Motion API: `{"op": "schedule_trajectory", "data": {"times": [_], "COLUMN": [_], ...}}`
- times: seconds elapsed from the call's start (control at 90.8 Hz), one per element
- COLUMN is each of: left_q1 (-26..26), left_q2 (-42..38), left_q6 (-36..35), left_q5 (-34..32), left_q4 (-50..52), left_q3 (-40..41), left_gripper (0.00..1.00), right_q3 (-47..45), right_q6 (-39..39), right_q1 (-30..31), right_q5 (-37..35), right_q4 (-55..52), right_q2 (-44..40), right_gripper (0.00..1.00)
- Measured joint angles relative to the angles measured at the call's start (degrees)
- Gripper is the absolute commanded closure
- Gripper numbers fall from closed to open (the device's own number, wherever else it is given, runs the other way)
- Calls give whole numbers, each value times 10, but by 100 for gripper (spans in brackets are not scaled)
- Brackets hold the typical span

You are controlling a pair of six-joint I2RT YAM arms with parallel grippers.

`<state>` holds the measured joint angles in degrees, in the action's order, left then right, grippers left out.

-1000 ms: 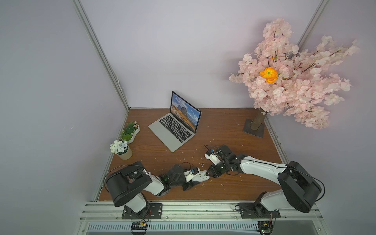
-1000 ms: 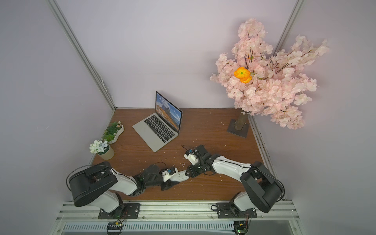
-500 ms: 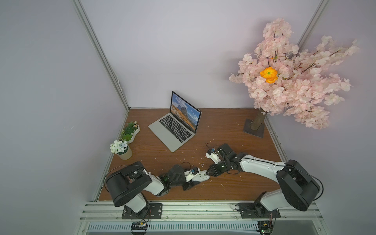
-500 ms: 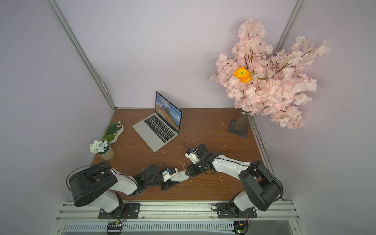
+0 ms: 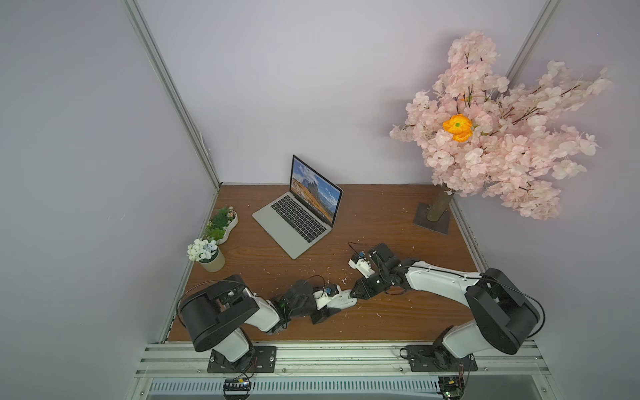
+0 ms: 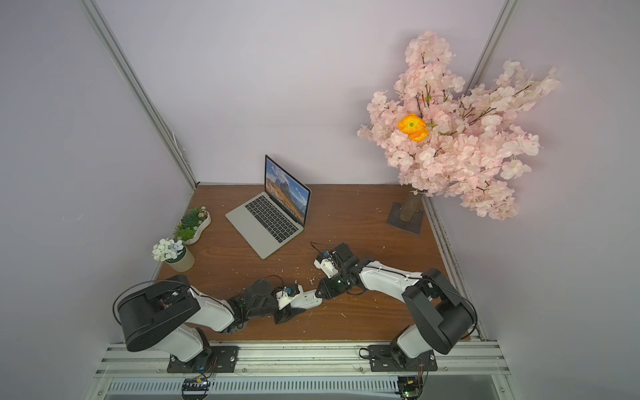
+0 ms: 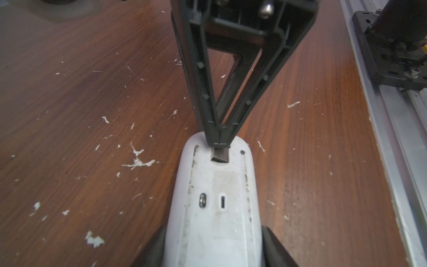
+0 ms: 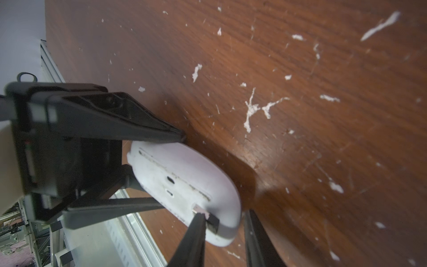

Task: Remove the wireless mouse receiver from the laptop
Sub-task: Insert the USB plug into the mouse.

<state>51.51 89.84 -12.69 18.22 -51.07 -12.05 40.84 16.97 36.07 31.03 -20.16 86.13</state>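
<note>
Well clear of the laptop (image 5: 299, 218), the wireless mouse receiver (image 7: 219, 157) sits in the upturned mouse (image 7: 215, 208) clamped by the left fingers (image 7: 273, 249). The right fingers (image 8: 191, 240) meet it end-on, narrow, one touching; grip unclear.

Pale lilac walls (image 5: 311, 86) close in a brown wood table (image 5: 381, 221), its top flecked with white chips. Aluminium rails (image 5: 177, 104) run up the far corners and along the near edge. A pink blossom tree (image 5: 502, 145) with one orange flower (image 5: 457, 126) stands far right. At left sit a green planter (image 5: 221, 225) and a white-flower pot (image 5: 207, 256). The light is soft and even.
</note>
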Motion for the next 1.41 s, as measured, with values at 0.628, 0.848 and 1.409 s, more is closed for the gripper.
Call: {"op": "schedule_trajectory", "data": {"times": [0.628, 0.848, 1.409], "left_q1": [0, 0, 0], "left_q2": [1, 4, 0], "left_q6": [6, 4, 0], "left_q5": [-1, -3, -9], "left_q4": [-2, -2, 6], "left_q3": [-1, -2, -3], "left_gripper": [49, 49, 37], "right_q3": [34, 40, 31], "right_q6": [3, 17, 34], "right_q1": [-2, -12, -48], "right_q5": [2, 12, 24], "right_q4": [-36, -27, 24], "right_q2": [31, 29, -2], "right_gripper": [71, 63, 59]}}
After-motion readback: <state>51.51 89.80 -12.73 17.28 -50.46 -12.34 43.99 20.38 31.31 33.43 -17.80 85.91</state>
